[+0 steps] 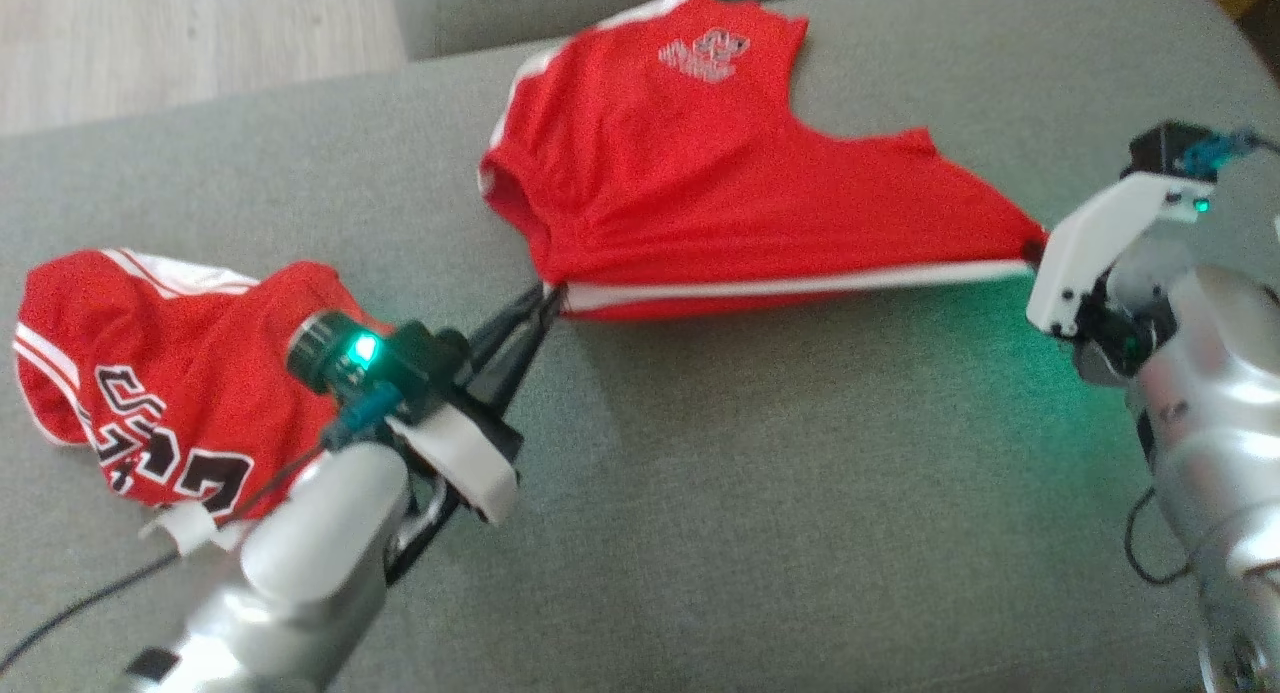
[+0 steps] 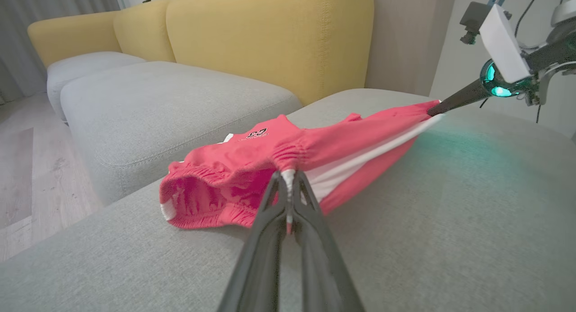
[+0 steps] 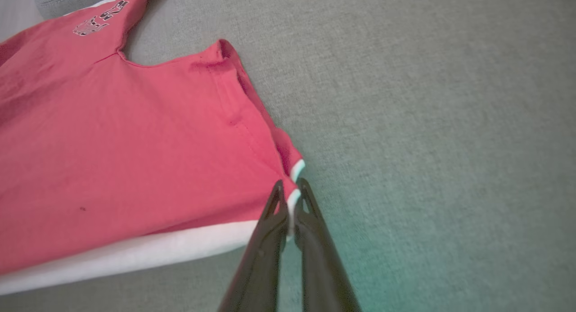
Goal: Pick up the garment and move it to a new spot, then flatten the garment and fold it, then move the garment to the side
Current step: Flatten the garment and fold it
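The garment (image 1: 700, 183) is a red pair of shorts with a white stripe (image 1: 800, 285) along one side and a small printed logo (image 1: 705, 55). It lies in the upper centre of the head view on the grey sofa cushion (image 1: 750, 523), with its striped lower edge drawn into a straight line between the two grippers. The left gripper (image 1: 545, 298) is closed on the left end of that edge; in the left wrist view its fingers pinch the fabric at the gathered elastic band (image 2: 288, 156). The right gripper (image 3: 291, 188) is closed on the opposite corner, with the white trim clamped between its fingertips. In the head view the right gripper's fingers are largely covered by its own white housing, so only the contact point at the frame's right shows. The logo lettering is too blurred to read. In the right wrist view the garment is cut off at the left frame edge. A second red garment (image 1: 150, 373) with black-and-white numerals lies at the lower left of the head view, partly covered by the left arm.
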Robot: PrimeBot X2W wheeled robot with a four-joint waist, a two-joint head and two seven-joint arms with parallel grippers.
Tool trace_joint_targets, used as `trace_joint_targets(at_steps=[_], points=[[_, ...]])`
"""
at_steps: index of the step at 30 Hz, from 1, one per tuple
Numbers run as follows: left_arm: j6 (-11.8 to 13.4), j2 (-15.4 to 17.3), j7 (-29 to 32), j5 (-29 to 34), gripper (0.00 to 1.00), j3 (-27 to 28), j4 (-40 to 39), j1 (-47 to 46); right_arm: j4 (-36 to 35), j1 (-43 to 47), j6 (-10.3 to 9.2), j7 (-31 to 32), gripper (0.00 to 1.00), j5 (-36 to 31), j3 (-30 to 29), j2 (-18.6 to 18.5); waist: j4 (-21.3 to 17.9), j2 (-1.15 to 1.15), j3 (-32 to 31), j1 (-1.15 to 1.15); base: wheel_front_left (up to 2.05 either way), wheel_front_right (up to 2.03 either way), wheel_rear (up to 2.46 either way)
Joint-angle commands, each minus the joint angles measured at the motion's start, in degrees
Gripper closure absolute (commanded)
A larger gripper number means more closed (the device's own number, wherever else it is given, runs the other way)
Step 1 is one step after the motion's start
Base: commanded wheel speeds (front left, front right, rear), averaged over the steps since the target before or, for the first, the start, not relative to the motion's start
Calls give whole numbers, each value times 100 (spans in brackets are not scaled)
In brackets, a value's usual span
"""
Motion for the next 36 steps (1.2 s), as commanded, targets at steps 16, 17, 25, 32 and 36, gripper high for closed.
trace_joint_targets(at_steps=[16, 17, 25, 32, 36], points=[[154, -89, -45, 242, 100, -23, -672, 1278, -2153, 1900, -5, 1024, 100, 1582, 1097, -1321, -110, 0, -1028, 1, 0, 0, 0], [161, -87, -15, 242, 100, -64, -737, 1344, -2292, 2027, -5, 1098, 100, 1629, 1108, -1400, -113, 0, -1044, 1, 0, 0, 0], [322, -61, 247, 150, 100, -143, -1381, 1590, -3371, 2653, -5, 1385, 100, 1740, 756, -1698, -74, 0, -1047, 1, 0, 0, 0], [533, -61, 356, 66, 100, 113, -1562, 1269, -3975, 2600, -5, 1540, 100, 1302, 223, -1415, 113, 0, -757, 1, 0, 0, 0], [560, -106, 388, 29, 100, 231, -1539, 989, -4188, 2273, -5, 1660, 100, 981, -50, -1198, 256, 0, -475, 1, 0, 0, 0]])
